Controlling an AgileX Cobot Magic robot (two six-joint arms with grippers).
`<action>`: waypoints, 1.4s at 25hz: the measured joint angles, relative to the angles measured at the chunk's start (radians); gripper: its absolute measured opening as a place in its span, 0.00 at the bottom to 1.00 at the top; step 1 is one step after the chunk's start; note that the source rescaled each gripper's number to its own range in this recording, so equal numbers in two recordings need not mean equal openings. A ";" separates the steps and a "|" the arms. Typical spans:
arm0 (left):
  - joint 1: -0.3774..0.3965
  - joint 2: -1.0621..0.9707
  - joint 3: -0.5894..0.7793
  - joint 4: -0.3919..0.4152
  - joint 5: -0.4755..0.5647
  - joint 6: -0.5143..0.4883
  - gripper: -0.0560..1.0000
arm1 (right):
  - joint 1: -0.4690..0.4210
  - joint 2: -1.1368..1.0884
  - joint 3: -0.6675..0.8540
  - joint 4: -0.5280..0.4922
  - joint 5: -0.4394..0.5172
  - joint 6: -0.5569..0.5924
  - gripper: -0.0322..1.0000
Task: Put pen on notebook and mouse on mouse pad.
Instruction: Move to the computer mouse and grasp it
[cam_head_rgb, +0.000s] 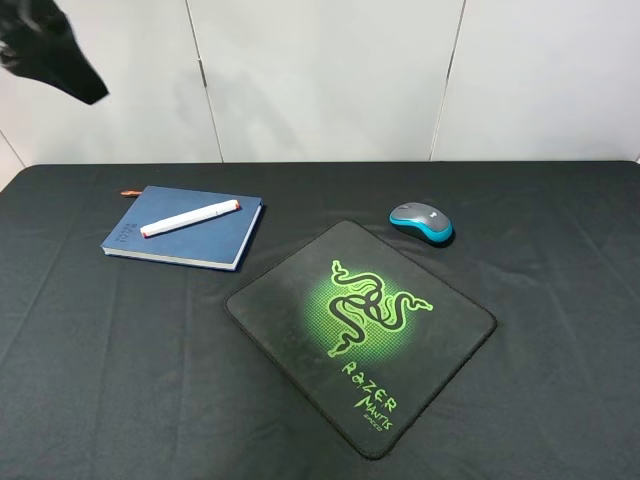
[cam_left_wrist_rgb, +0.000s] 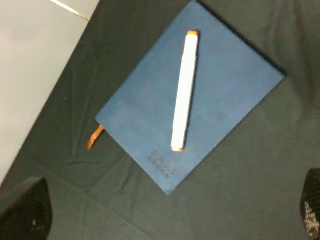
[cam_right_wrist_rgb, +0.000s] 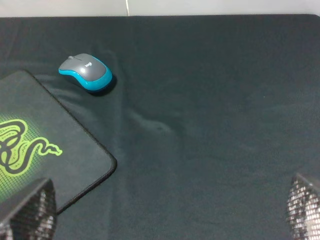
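Observation:
The white pen (cam_head_rgb: 190, 217) (cam_left_wrist_rgb: 183, 90) lies diagonally on the cover of the blue notebook (cam_head_rgb: 185, 240) (cam_left_wrist_rgb: 225, 90), at the table's back left. The grey and blue mouse (cam_head_rgb: 422, 221) (cam_right_wrist_rgb: 86, 72) rests on the black cloth just off the back right edge of the black mouse pad (cam_head_rgb: 290, 300) (cam_right_wrist_rgb: 75, 150), apart from it. My left gripper (cam_left_wrist_rgb: 167, 220) hangs open high above the notebook, holding nothing. My right gripper (cam_right_wrist_rgb: 165, 215) is open above bare cloth, nearer than the mouse and to the pad's right. Neither gripper touches anything.
A black cloth (cam_head_rgb: 560, 330) covers the whole table, with a white wall behind. The left arm (cam_head_rgb: 55, 50) shows as a dark shape at the upper left. The notebook's orange ribbon tab (cam_left_wrist_rgb: 94, 137) sticks out onto the cloth.

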 joint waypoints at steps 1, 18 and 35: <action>0.000 -0.031 0.019 -0.003 0.005 -0.020 0.99 | 0.000 0.000 0.000 0.000 0.000 0.000 1.00; 0.000 -0.723 0.483 -0.004 0.092 -0.472 0.99 | 0.000 0.000 0.000 0.000 0.000 0.000 1.00; 0.000 -1.226 0.663 -0.013 0.092 -0.771 0.99 | 0.000 0.000 0.000 0.000 0.000 0.000 1.00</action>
